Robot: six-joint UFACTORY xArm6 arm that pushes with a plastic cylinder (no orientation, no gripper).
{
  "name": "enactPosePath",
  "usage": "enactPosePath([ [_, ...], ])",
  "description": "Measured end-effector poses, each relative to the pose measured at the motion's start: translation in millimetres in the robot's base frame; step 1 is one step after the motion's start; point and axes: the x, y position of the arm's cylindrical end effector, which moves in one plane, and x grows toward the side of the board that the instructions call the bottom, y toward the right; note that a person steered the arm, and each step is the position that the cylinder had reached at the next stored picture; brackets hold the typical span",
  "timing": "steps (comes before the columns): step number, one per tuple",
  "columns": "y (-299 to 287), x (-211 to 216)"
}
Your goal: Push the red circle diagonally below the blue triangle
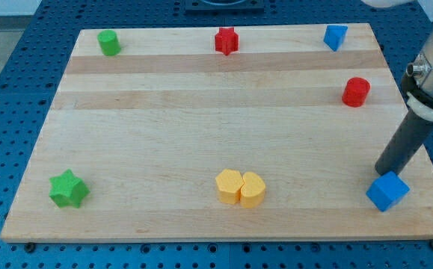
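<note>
At the view's right edge, my tip point(381, 173) sits low on the desk point(201, 112), touching or just beside the top-left corner of the blue cube point(387, 191); contact is hard to confirm since the rod hides that spot. No jaws on this rig, just the rod, so nothing to report as apart or together.

Red circle point(356, 91) is on the right side, upper part of the board, below and slightly right of the blue triangle point(335, 36), which is at the top right. My tip is well below the red circle, apart from it.

Risks, as I judge them: red circle is near the desk's right edge, so an off-centre push could send it off the board. It's round, so a glancing contact would make it slip sideways off the rod. Moving up from here should leave the blue cube in place.

Orientation: red circle is a short upright cylinder, flat face up, with no long axis or heading in plan.

Elsewhere: red star point(226, 40), green cylinder point(109, 42), green star point(69, 188), and two yellow blocks point(240, 187) touching.
</note>
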Motion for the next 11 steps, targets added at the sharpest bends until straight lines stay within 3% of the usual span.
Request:
enactPosePath([
  [1,0.0,-11.4],
  [4,0.0,-102.1],
  [8,12.5,-168.6],
  [11,-76.6,-194.4],
])
